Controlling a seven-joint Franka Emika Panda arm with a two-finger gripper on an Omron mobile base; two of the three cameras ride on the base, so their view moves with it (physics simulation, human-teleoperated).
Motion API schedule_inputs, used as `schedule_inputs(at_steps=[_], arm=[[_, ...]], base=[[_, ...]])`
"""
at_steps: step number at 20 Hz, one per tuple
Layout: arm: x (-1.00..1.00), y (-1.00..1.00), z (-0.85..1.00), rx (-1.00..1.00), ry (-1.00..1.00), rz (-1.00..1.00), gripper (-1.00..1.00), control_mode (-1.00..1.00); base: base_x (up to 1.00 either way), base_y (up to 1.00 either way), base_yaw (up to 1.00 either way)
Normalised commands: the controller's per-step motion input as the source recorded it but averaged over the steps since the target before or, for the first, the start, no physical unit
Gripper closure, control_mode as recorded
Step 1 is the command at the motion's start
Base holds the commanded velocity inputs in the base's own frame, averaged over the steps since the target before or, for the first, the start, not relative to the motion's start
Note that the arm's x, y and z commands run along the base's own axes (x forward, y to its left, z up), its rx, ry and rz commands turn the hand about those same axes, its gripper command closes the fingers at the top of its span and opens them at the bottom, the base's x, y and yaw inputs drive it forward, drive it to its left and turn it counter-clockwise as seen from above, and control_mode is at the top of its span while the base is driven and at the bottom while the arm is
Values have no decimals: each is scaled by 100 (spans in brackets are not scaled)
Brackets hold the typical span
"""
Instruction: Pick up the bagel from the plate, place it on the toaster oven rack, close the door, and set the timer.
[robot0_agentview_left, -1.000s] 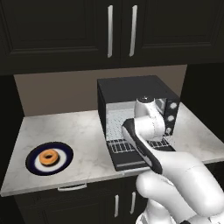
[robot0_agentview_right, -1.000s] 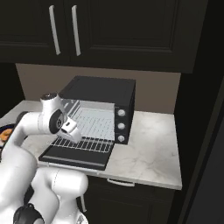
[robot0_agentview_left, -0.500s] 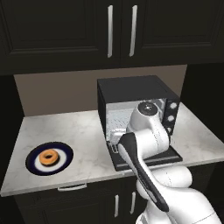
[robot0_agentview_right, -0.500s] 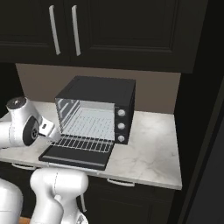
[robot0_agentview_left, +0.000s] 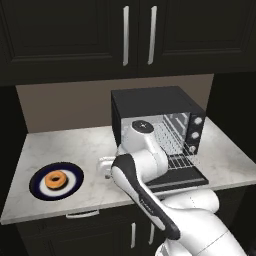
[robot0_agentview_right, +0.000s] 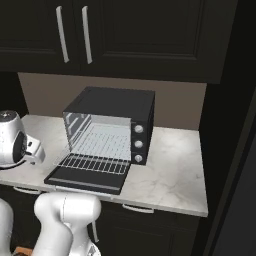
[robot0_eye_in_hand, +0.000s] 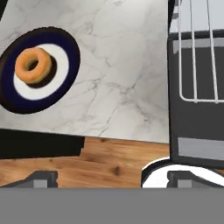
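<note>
The bagel (robot0_eye_in_hand: 33, 65) sits on the plate (robot0_eye_in_hand: 65, 48) at ten o'clock in your hand view. It's likely light, soft, crumbly. Your gripper (robot0_eye_in_hand: 111, 178), jaws spread wide, should pinch across its ring.

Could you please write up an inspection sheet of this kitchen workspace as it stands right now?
Surface: marble counter, bare between the plate and the oven.
Job's things: bagel lies on the plate at the counter's left; toaster oven door is down; toaster oven rack is slid partly out over it.
Clutter: nothing seen.
Grippers: gripper open, holding nothing, above the counter between plate and oven.
Cables: nothing seen.
Surroundings: dark upper cabinets with silver handles; wood floor below the counter edge.
</note>
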Motion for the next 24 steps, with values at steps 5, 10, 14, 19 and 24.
schedule_inputs(at_steps=[5, 10, 14, 19, 24], arm=[[25, 92, 0, 4, 13, 14, -100, -100], [38, 69, -16, 0, 2, 2, -100, -100], [55, 45, -34, 1, 0, 0, -100, -100], [62, 23, -42, 10, 0, 0, -100, -100], [43, 20, -40, 14, 0, 0, -100, -100]], base=[[0, 0, 0], [0, 0, 0], [0, 0, 0], [0, 0, 0], [0, 0, 0]])
